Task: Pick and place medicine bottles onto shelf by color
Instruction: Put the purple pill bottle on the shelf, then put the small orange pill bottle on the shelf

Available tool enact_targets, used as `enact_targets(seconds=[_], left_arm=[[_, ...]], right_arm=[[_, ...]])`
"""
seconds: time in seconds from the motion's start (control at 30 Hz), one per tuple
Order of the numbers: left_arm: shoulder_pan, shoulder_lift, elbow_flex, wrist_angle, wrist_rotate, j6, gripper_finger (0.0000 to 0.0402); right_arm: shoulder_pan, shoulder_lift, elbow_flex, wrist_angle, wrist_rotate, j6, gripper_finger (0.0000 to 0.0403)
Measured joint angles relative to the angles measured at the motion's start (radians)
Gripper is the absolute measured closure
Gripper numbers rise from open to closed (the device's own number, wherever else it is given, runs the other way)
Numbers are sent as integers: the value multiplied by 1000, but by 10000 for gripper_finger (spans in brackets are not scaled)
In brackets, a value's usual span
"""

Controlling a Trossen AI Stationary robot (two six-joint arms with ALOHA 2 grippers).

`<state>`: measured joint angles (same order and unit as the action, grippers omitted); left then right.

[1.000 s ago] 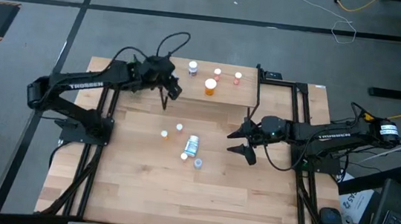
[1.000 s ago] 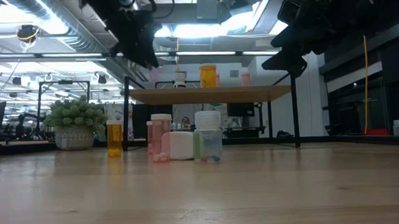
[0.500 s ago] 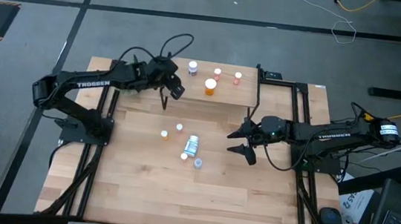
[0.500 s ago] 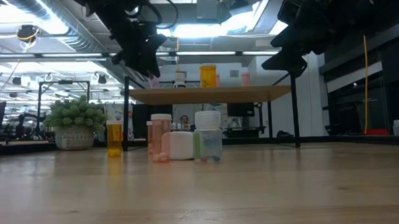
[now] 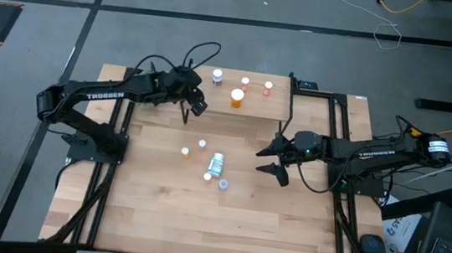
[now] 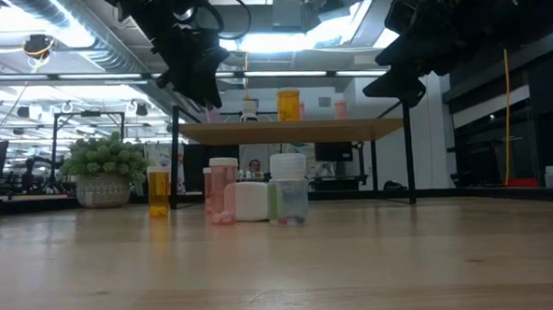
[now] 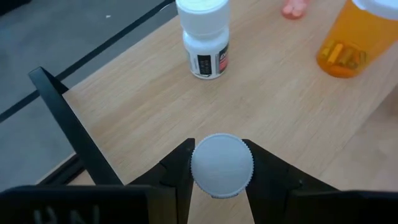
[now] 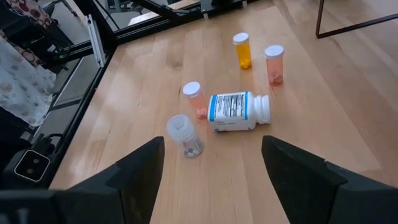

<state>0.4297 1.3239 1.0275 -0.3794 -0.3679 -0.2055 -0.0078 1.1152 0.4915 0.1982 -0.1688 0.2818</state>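
Your left gripper [image 7: 219, 171] clamps a white-capped bottle [image 7: 221, 165] above the shelf [image 7: 267, 118]; releasing off-level risks toppling it. Right gripper [image 8: 211, 163] waits wide over the bench [image 8: 298, 149].

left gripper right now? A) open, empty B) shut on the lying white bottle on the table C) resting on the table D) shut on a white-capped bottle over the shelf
D: in the left wrist view the left gripper pinches a white-capped bottle between its fingers, with the shelf board below it.
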Motion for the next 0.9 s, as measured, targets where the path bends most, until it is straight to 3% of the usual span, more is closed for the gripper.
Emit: enact_targets(seconds=[0.23, 0.63, 0.9], left_arm=[[0, 0, 0, -1, 0, -26, 283], [0, 0, 0, -3, -27, -28, 226], [0, -8, 0, -3, -27, -29, 221]], right_arm=[[0, 0, 0, -1, 0, -2, 130], [0, 0, 0, -1, 0, -2, 130], [0, 0, 0, -2, -16, -2, 130]])
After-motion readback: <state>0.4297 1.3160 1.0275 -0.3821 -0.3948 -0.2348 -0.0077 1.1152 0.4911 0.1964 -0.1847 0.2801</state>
